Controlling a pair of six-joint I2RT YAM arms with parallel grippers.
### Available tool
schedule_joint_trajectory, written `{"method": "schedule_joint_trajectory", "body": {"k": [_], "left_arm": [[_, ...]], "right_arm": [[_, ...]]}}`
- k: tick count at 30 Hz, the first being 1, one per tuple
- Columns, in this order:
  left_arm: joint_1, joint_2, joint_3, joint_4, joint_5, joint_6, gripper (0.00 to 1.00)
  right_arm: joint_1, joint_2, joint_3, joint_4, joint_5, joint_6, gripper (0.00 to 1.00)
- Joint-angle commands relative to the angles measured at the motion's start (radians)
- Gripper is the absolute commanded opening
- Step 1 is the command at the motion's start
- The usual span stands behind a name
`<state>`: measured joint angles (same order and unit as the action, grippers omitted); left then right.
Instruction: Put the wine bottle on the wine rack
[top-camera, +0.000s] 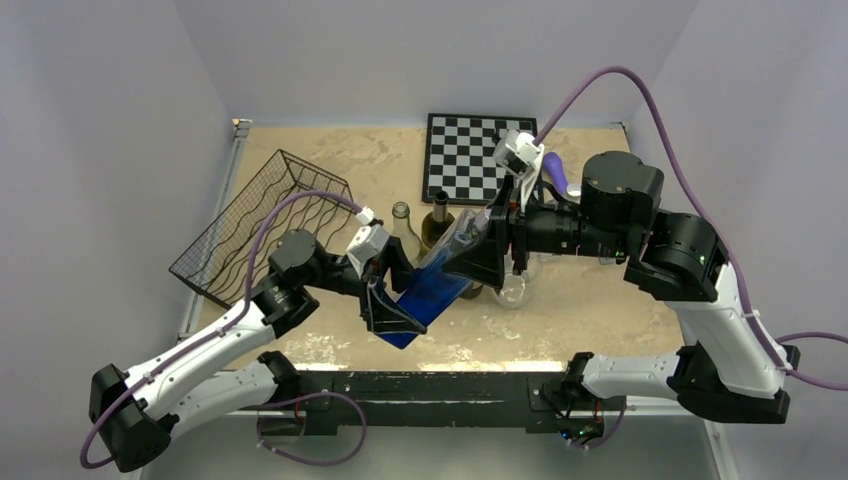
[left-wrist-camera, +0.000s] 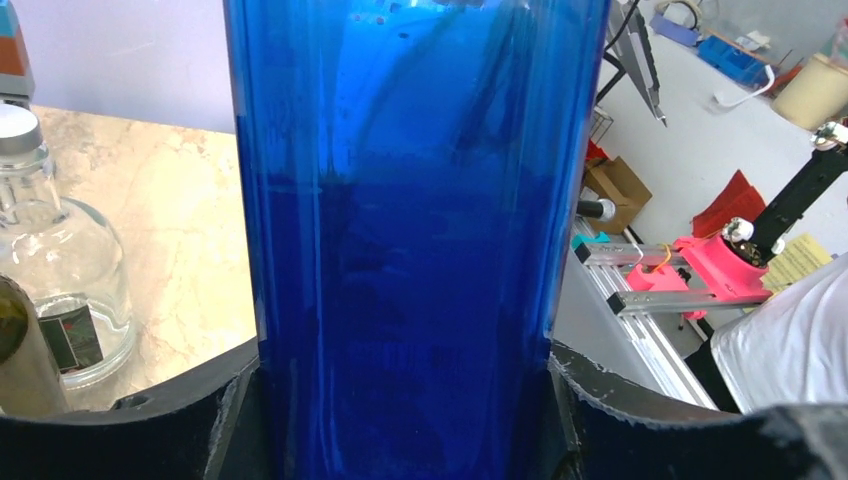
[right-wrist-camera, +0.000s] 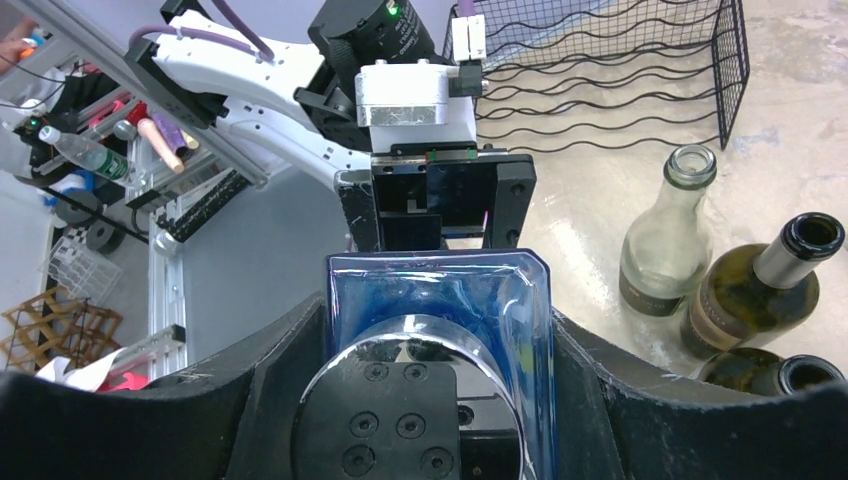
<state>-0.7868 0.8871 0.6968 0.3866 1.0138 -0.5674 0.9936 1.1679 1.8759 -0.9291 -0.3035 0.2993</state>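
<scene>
Filling left wrist view: wine bottle (left-wrist-camera: 420, 240); wine rack (top-camera: 225, 245) shows overhead.

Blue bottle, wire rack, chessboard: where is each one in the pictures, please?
Blue bottle (top-camera: 435, 290): top view, on its blue body.
Wire rack (top-camera: 225, 240): top view, on its wavy floor wires.
Chessboard (top-camera: 465, 155): top view, on its middle squares.

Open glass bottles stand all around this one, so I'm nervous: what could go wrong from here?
1. The blue bottle hangs tilted between the left hand and the right hand. If one lets go before the other grips firmly, the bottle could slip and drop.
2. The clear bottle and the dark bottle stand just behind it. A swing toward the wine rack might knock them over.
</scene>
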Motion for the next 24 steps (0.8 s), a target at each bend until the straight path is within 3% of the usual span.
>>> {"method": "schedule_joint_trajectory", "body": {"k": [1, 5, 8, 12, 15, 20, 24], "left_arm": [[0.008, 0.005, 0.098, -0.135, -0.064, 0.138, 0.0], [0.008, -0.005, 0.179, -0.283, -0.131, 0.253, 0.0], [0.008, -0.023, 0.226, -0.378, -0.207, 0.343, 0.0], [0.008, -0.066, 0.275, -0.501, -0.346, 0.491, 0.0], [0.008, -0.081, 0.327, -0.574, -0.427, 0.621, 0.0], [0.008, -0.094, 0.412, -0.651, -0.533, 0.794, 0.0], [0.008, -0.097, 0.465, -0.683, -0.634, 0.918, 0.0]], "right_arm": [[0.005, -0.064, 0.006, 0.203, -0.054, 0.041, 0.0], [0.004, -0.086, -0.025, 0.182, -0.038, 0.024, 0.0], [0.004, -0.109, -0.063, 0.187, -0.032, 0.008, 0.2], [0.005, -0.141, -0.12, 0.211, -0.023, -0.025, 0.57], [0.004, -0.164, -0.169, 0.243, -0.01, -0.047, 0.73], [0.005, -0.178, -0.189, 0.263, -0.006, -0.089, 0.98], [0.005, -0.182, -0.186, 0.274, -0.005, -0.124, 0.99]]}}
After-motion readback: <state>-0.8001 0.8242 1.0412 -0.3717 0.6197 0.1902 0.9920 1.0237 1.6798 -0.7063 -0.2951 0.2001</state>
